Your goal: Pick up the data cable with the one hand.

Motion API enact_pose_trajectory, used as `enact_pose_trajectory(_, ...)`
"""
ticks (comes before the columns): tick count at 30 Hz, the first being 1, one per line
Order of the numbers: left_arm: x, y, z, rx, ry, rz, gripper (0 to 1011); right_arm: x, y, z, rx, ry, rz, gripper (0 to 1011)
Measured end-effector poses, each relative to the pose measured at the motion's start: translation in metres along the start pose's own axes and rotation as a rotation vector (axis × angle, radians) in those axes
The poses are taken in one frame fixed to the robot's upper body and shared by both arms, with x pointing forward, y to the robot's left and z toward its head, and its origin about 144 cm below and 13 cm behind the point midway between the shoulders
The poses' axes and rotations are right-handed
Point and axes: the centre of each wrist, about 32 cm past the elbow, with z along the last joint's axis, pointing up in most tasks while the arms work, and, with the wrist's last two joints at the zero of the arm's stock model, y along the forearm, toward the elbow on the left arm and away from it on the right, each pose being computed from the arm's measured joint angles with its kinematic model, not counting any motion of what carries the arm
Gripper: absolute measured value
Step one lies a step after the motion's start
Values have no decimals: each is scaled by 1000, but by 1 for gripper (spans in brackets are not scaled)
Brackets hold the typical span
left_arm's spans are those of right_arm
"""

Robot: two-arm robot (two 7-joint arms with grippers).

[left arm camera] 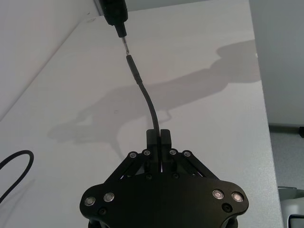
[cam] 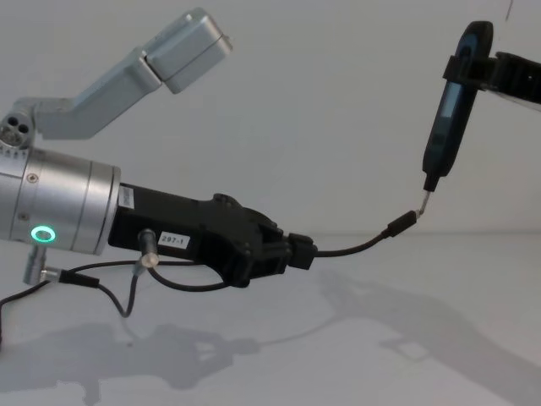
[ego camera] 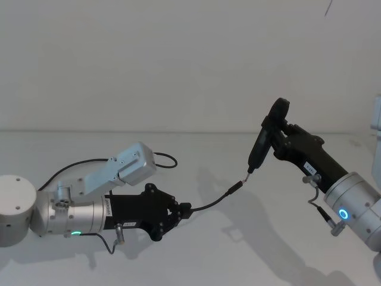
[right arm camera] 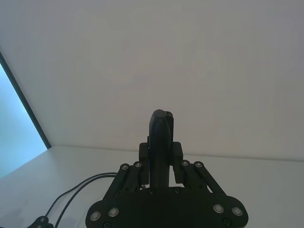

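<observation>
The data cable (ego camera: 211,204) is a thin black cord held off the table, and my left gripper (ego camera: 184,210) is shut on it. Past the fingertips (left arm camera: 165,137) the cord (left arm camera: 147,97) curves up to its small black plug (cam: 401,223). The plug's metal tip meets the pointed end of a slim black tool (cam: 448,118). My right gripper (ego camera: 280,140) is raised at the right and shut on that tool (right arm camera: 161,128). More of the cable (ego camera: 166,158) loops on the table behind the left arm.
The white table (ego camera: 238,250) runs back to a white wall. A short black wire (ego camera: 110,241) with a silver connector hangs under my left wrist. The table's right edge (left arm camera: 266,118) lies beyond the cable.
</observation>
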Motion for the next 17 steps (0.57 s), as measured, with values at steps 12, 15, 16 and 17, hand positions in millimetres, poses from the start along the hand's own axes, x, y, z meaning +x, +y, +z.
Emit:
enact_pose_trajectory(12,0,0,0,0,0,0,38,0,0,0,-2,5,-2,279)
enact_pose_trajectory(15,0,0,0,0,0,0,38,0,0,0,-2,6,-2,279)
enact_pose_trajectory(16,0,0,0,0,0,0,39,0,0,0,-2,6,-2,279)
enact_pose_trajectory(17,0,0,0,0,0,0,38,0,0,0,-2,6,-2,279)
